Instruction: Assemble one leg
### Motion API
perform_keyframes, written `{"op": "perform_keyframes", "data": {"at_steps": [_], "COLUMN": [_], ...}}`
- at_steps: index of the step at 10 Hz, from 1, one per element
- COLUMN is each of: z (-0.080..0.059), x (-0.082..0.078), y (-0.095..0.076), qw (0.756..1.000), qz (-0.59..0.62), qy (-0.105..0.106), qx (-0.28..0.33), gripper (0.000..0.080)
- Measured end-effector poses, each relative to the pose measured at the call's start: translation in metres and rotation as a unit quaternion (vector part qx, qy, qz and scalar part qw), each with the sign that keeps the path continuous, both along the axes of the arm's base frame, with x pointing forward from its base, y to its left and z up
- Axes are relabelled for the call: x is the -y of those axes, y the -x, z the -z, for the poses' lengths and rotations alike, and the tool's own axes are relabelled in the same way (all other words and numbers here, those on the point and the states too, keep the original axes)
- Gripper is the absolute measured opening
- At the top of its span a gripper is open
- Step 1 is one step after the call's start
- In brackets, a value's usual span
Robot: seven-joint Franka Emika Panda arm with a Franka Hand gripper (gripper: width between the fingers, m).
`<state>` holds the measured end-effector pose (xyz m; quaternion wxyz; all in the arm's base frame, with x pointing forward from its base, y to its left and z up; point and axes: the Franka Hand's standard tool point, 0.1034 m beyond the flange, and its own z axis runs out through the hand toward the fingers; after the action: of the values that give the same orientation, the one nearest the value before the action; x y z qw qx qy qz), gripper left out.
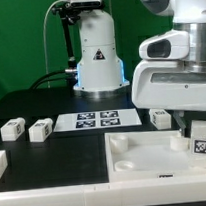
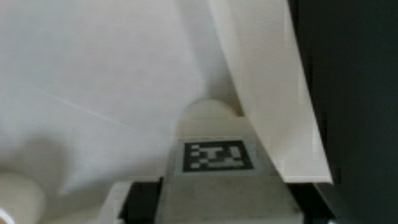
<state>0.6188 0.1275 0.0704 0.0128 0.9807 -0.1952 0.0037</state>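
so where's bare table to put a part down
Free: the dark table in front of the marker board and the two loose legs, up to the white panel. Crowded: the exterior view's right, where the gripper holds a leg over the panel.

The leg is a small white chunky block bearing a square black-and-white fiducial marker on its visible face. It stands roughly upright at the exterior view's right, over the large white panel with its rounded corner socket, apparently pressed against the panel surface.
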Motion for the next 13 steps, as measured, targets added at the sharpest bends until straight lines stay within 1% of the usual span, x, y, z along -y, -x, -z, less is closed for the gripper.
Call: {"op": "perform_keyframes", "data": {"at_steps": [1, 2, 4, 5, 6, 7, 8, 9, 10, 11, 12, 13], "z": [0.000, -0.001, -0.001, -0.001, -0.001, -0.001, -0.001, -0.001, -0.001, -0.001, -0.001, -0.001], "x": [0.001, 0.004, 0.017, 0.021, 0.022, 0.022, 0.021, 0.022, 0.023, 0.024, 0.024, 0.024], "y": [0.000, 0.000, 0.001, 0.002, 0.002, 0.002, 0.001, 0.001, 0.001, 0.001, 0.000, 0.000], "qw": [0.997, 0.996, 0.986, 0.983, 0.984, 0.984, 0.986, 0.987, 0.992, 0.997, 0.998, 0.994], "qz": [0.072, 0.087, 0.159, 0.179, 0.170, 0.169, 0.161, 0.153, 0.113, 0.055, -0.027, -0.094], "qy": [0.011, 0.022, 0.040, 0.047, 0.048, 0.047, 0.047, 0.047, 0.047, 0.048, 0.049, 0.049], "qx": [0.005, 0.008, 0.011, 0.010, 0.010, 0.009, 0.009, 0.008, 0.005, 0.001, -0.004, -0.007], "gripper": [0.0299, 0.0301, 0.0305, 0.0305, 0.0306, 0.0364, 0.0364, 0.0551, 0.0618, 0.0618, 0.0643, 0.0648]}}
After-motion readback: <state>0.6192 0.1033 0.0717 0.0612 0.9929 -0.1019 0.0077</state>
